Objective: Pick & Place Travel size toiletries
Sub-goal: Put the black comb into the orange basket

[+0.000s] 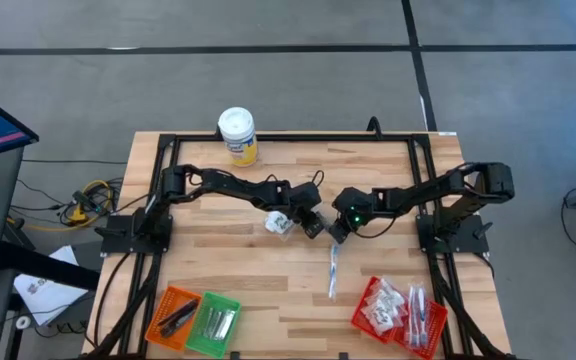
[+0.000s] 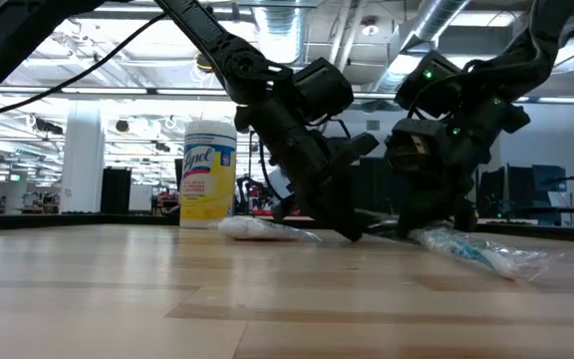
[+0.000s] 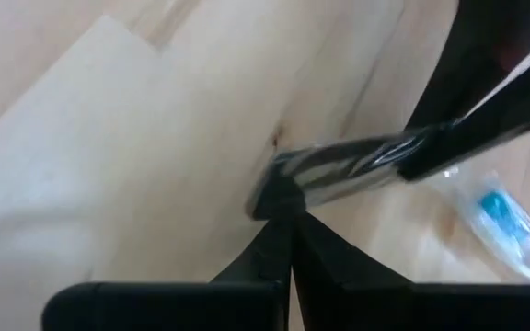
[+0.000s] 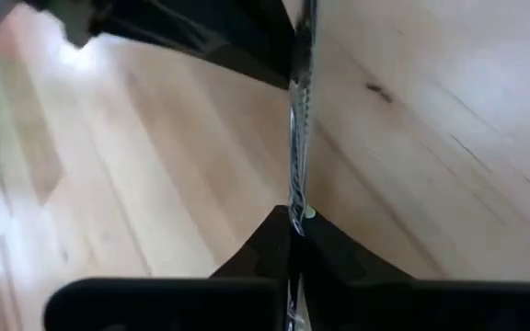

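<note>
A dark, narrow wrapped stick (image 3: 357,165) spans between my two grippers at the table's middle. My left gripper (image 3: 290,207) is shut on one end and my right gripper (image 4: 293,225) on the other. From above, the left gripper (image 1: 313,222) and right gripper (image 1: 338,230) stand close together. A white sachet (image 1: 280,222) lies flat on the table beside the left gripper. A clear-wrapped stick with a blue part (image 1: 333,272) lies flat toward the near edge. My left gripper pinches the dark stick's end (image 3: 283,179) between its two fingertips, slanting down from the table's left. The stick runs off sideways to the right gripper's fingers (image 3: 440,147). Whether it rests on the table, I cannot tell. My right gripper pinches the stick's other end (image 4: 295,198) between its fingertips, slanting down from the table's right. The stick runs straight on from the fingertips to the left gripper's fingers (image 4: 247,51), low over the wood.
A white-lidded yellow canister (image 1: 238,135) stands at the far edge. Orange (image 1: 173,315) and green (image 1: 213,322) mesh baskets sit at the near left, a red basket (image 1: 398,310) with sachets and sticks at the near right. Bare wood lies between the baskets.
</note>
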`<state>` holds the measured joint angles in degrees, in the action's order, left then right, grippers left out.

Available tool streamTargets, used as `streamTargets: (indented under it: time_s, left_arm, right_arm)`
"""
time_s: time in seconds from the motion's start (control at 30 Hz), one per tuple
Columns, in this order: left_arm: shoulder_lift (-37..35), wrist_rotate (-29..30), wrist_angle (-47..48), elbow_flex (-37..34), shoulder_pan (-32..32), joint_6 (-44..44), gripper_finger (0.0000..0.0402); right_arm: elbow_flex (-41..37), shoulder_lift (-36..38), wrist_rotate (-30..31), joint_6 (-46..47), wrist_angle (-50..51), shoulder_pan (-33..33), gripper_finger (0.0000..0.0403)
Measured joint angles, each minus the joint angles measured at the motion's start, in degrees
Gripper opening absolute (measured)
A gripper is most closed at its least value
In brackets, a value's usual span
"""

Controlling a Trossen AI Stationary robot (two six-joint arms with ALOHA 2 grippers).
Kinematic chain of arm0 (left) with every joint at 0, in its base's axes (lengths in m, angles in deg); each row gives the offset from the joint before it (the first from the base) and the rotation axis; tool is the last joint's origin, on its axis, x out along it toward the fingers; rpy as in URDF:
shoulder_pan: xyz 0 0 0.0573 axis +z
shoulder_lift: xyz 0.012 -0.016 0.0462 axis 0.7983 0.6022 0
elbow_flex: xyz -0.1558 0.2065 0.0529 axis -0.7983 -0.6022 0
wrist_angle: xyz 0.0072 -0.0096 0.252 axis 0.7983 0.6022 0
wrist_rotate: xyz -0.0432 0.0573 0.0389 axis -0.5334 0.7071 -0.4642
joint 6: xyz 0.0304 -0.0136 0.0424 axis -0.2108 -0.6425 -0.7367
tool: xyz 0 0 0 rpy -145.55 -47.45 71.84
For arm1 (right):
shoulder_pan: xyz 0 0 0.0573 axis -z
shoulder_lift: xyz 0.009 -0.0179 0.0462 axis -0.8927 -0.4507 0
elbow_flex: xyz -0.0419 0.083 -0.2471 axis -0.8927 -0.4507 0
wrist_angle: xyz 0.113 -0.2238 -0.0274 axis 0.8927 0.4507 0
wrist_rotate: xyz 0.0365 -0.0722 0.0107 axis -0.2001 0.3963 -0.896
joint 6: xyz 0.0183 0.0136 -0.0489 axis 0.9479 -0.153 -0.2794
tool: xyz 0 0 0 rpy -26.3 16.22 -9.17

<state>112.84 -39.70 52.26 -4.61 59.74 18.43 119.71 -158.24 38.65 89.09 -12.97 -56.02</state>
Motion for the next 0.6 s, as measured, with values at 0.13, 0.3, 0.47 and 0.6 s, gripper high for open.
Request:
streamTargets:
  time_s: [0.13,0.3,0.47,0.6]
  left_arm:
    - [-4.91,0.04,0.28,-1.17,0.0,0.09,0.0003]
    - [-14.8,3.22,-1.51,-4.21,0.0,-0.85,0.0004]
    - [-26.55,8.96,-6.82,-8.64,0.05,-1.82,0.0004]
    - [-33.75,10.16,-12.95,-12.33,1.02,-0.58,0.0004]
  right_arm:
    - [0.14,5.42,0.02,-1.87,1.26,1.01,0.0007]
    - [0.15,13.68,0.19,-3.36,5.24,4.73,0.0004]
    - [0.24,23.44,-0.44,-2.84,6.77,9.39,0.0002]
    - [2.78,29.78,-1.6,-2.74,6.78,11.92,0.0002]
